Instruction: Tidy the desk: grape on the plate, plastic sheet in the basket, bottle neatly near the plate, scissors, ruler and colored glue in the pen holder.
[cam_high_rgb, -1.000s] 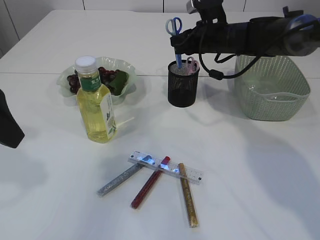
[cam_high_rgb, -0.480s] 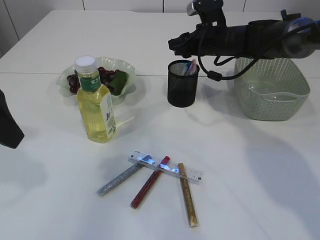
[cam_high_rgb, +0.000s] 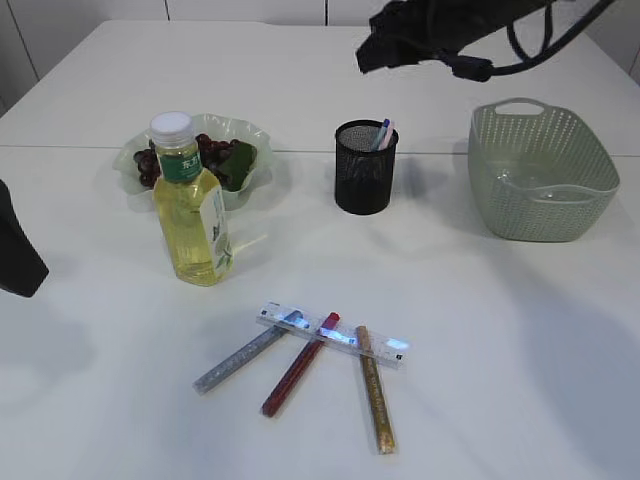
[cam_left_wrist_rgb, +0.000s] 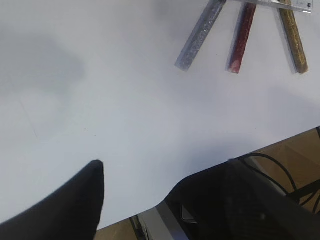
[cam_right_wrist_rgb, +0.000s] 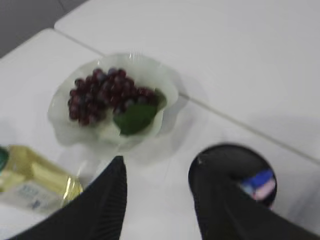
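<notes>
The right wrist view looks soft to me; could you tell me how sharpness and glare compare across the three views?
Right wrist view: blurred throughout, grapes and pen holder smeared. Exterior view: sharp, with bluish glare on the ruler. Left wrist view: the glue sticks crisp, soft shadows on the table.

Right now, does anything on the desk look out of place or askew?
Yes. The ruler and three glue sticks, silver, red and gold, lie fanned out at the front of the desk, with the ruler across their upper ends. Nothing looks spilled or broken.
</notes>
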